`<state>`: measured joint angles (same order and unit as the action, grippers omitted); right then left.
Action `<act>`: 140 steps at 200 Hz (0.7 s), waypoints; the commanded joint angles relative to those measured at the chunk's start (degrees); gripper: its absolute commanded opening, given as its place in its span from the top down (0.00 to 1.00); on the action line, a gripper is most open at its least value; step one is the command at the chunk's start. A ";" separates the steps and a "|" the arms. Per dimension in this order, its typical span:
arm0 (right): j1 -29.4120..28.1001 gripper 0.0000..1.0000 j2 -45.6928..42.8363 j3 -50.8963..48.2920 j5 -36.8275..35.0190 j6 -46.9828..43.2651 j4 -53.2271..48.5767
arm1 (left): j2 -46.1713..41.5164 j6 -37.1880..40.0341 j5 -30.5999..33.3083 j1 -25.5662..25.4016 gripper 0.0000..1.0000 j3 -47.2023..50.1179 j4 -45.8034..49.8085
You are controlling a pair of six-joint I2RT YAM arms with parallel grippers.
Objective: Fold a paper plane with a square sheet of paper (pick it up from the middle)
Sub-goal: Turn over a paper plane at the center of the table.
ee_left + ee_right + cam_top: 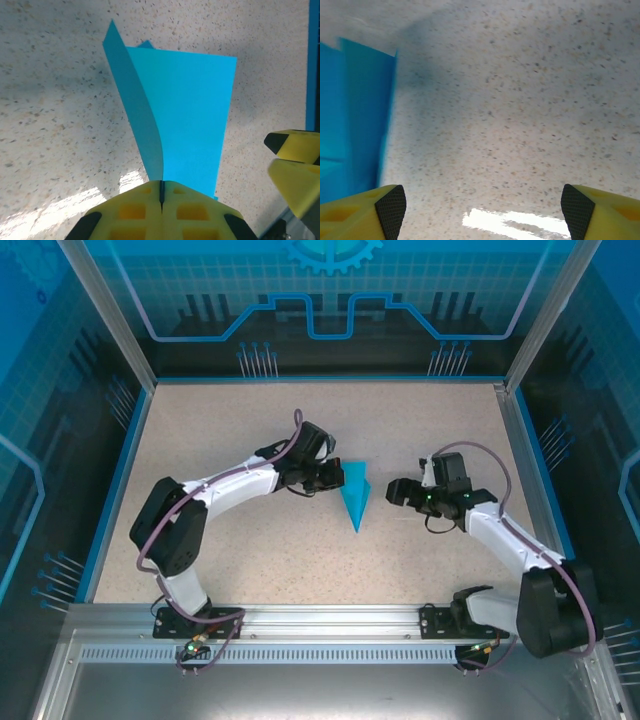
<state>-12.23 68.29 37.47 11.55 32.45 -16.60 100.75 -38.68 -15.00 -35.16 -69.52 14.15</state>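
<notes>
Two grippers flank the plane (354, 495) at the middle of the table (250, 560). The left gripper (161, 187) is pinched together on its raised flap. The right gripper (395, 492) stands wide apart just beside it, holding nothing. The thin paper looks featherlight, floppy and easily creased. The centre ridge, where the layers stack stiffest, seems the safest hold.

Speckled beige table (430, 420) w/ teal paper plane (354, 496) near ctr, nose toward near edge.

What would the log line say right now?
left end effector: shut on paper plane | right end effector: open, empty
</notes>
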 commanded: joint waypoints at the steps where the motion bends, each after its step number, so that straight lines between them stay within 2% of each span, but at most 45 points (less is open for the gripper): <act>1: -0.96 0.16 -0.97 -0.48 4.70 1.01 1.92 | 2.00 -0.83 -8.87 0.41 1.00 2.74 -11.86; 48: -11.58 0.18 2.13 2.11 2.68 5.12 3.75 | 5.52 -3.60 -10.91 1.31 1.00 9.07 -23.50; 88: -16.48 0.32 6.75 3.38 0.45 8.84 5.67 | 7.32 -3.34 -10.34 1.70 1.00 12.06 -25.30; 140: -21.36 0.42 12.82 7.62 -2.13 9.63 3.92 | 9.13 -3.55 -9.42 1.72 1.00 13.74 -25.84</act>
<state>-31.35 78.81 41.78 11.70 41.23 -12.38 108.64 -41.93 -23.88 -33.85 -56.84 -9.67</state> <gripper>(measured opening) 0.603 0.053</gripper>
